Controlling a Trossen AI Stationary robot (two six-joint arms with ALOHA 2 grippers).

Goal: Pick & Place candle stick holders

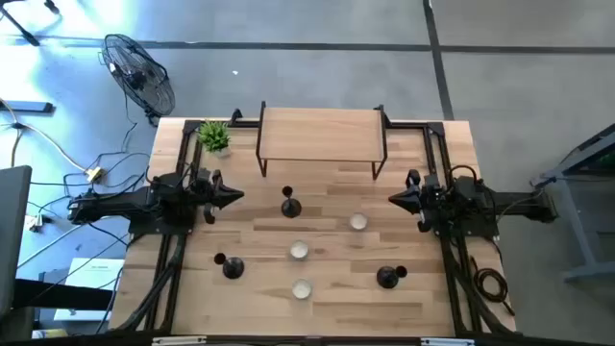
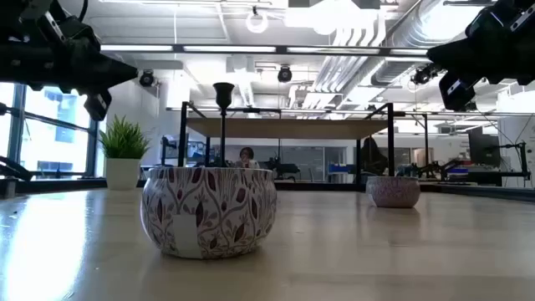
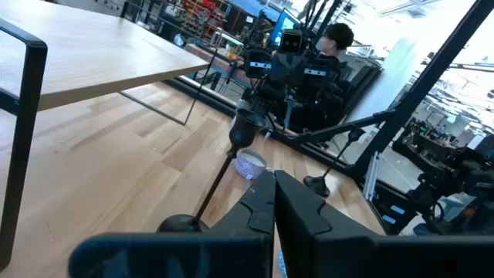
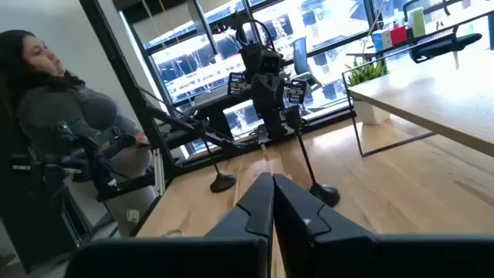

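Observation:
Three black candle stick holders stand upright on their round bases on the wooden table: one at the middle, one near left, one near right. Three white cups with a dark red pattern, sit between them. My left gripper hovers shut at the left side, pointing level toward the middle holder. My right gripper hovers shut at the right side, facing it; its view shows the middle holder and the near-left one. Neither gripper touches anything.
A wooden riser shelf on black legs stands at the far middle, with a small potted plant to its left. Black frame rails run along both table sides. A person sits beyond the near right side. A fan stands off the table.

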